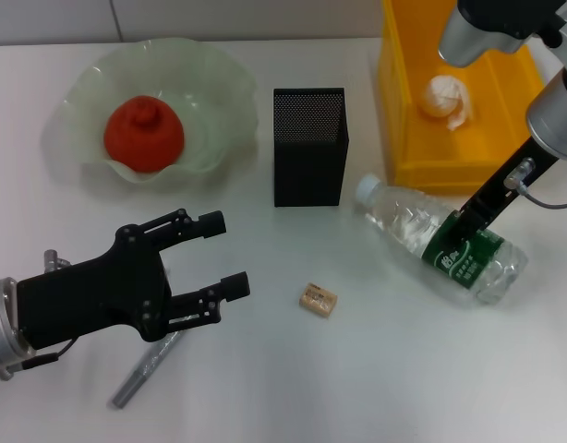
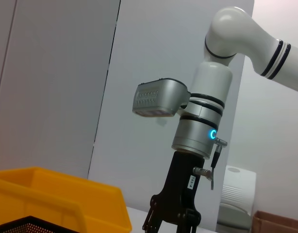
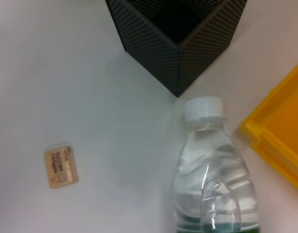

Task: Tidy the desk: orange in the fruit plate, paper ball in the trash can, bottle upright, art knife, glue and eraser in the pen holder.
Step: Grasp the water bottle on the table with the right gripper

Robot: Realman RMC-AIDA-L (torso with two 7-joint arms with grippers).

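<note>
The left gripper point(image 1: 230, 254) hangs wide open, holding nothing — a grey knife point(image 1: 147, 366) lies just beneath its palm, the eraser point(image 1: 318, 300) just beyond its fingertips. The right gripper point(image 1: 461, 233) is down on the green label of the lying bottle point(image 1: 440, 239) — whether its jaws have closed on it I cannot tell.

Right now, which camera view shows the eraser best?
The right wrist view shows the eraser best: close and unblocked on the table. The head view shows the eraser smaller, lying between the left pincer and the bottle. The left wrist view misses it.
</note>
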